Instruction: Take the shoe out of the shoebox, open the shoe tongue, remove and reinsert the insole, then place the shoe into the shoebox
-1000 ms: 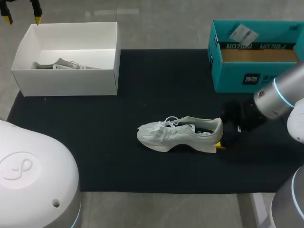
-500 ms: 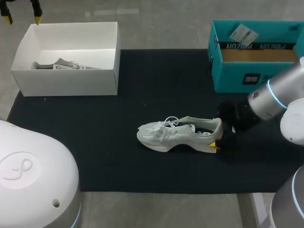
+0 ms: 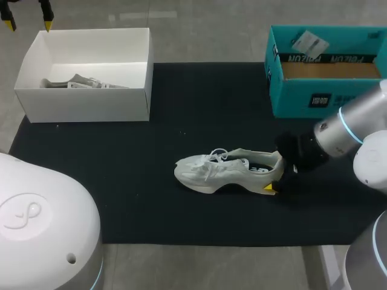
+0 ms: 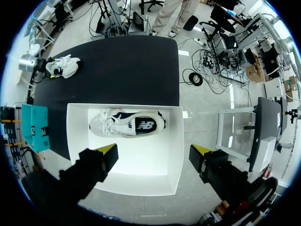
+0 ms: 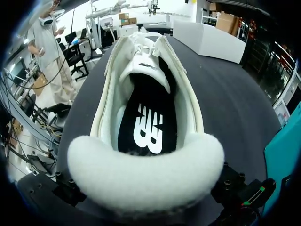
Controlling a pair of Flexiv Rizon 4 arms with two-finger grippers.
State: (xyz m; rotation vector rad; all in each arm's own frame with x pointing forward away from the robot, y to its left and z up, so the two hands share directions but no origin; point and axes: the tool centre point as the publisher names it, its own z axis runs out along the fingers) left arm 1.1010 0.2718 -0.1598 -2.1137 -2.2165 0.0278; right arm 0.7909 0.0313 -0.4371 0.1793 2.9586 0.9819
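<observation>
A white shoe [image 3: 227, 172] stands upright on the black mat [image 3: 121, 181], toe to the left. My right gripper [image 3: 275, 172] straddles its heel, open, with one yellow fingertip [image 3: 268, 188] showing at the near side of the sole; the other is hidden behind the heel. In the right wrist view the padded heel collar [image 5: 146, 174] sits right at the gripper, and the black insole [image 5: 148, 127] lies inside the shoe. My left gripper [image 4: 155, 153] hangs open, high above the white shoebox [image 4: 141, 162], which holds a second shoe [image 4: 127, 126].
The white shoebox [image 3: 84, 103] stands at the mat's back left, with my left gripper [image 3: 28, 24] above its far corner. A teal open box [image 3: 323, 99] stands at the back right, just behind my right arm [image 3: 351, 130].
My right gripper has slid left along the mat, and its fingers now reach around the shoe's heel. The shoe and my left arm have kept still.
</observation>
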